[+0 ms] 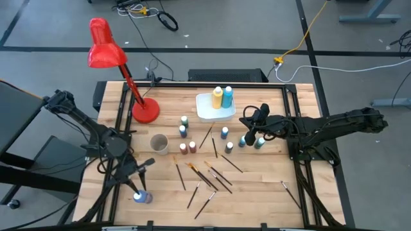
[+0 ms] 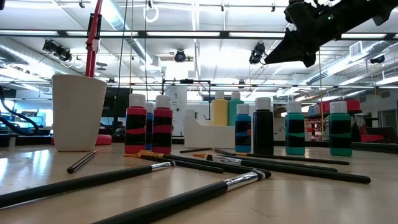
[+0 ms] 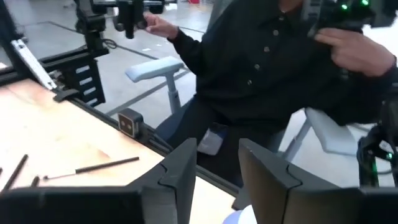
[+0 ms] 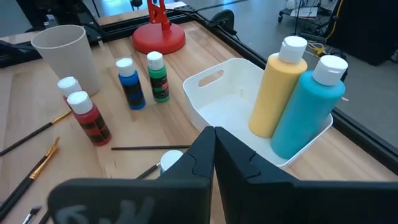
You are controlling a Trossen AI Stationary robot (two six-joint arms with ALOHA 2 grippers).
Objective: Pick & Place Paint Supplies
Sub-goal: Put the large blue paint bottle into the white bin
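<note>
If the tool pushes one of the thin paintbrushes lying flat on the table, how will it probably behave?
A paintbrush looks stiff, thin and straight, so it would probably slide or pivot rather than bend. Its round handle may roll. Lying flat on the wooden table, it likely offers little height to grasp.

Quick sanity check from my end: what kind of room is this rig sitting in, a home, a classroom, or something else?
Most likely a robotics lab or workshop, not a home. The low view shows an open industrial ceiling with exposed ducts and light strips. From above, the wooden table stands on bare grey floor with loose cables, and in the left wrist view a seated person works controls beside it.
</note>
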